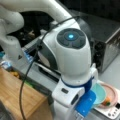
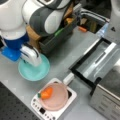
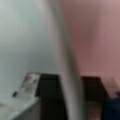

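We take the teal plate [image 2: 33, 71] as our landmark. It is held up above the grey surface [image 2: 62, 55], just beside the white scale [image 2: 53, 102], which carries a pink plate [image 2: 56, 96] with a carrot [image 2: 46, 93] near its rim. Beyond the teal plate from the scale stands a dark bin [image 2: 58, 37] of odds and ends; the open toaster oven [image 2: 100, 62] sits well apart from it, toward a front view's right.

Our pincer [image 2: 32, 58] is at the far part of the teal plate, well above the grey surface. Its fingers are almost shut, and they hold the plate by its rim. In the wrist view the teal plate [image 3: 22, 37] fills the left, its rim running beside the pink plate [image 3: 97, 35].

We judge the teal plate light, stiff and smooth, so likely slippery. Its thin raised rim looks like the only place to take hold.
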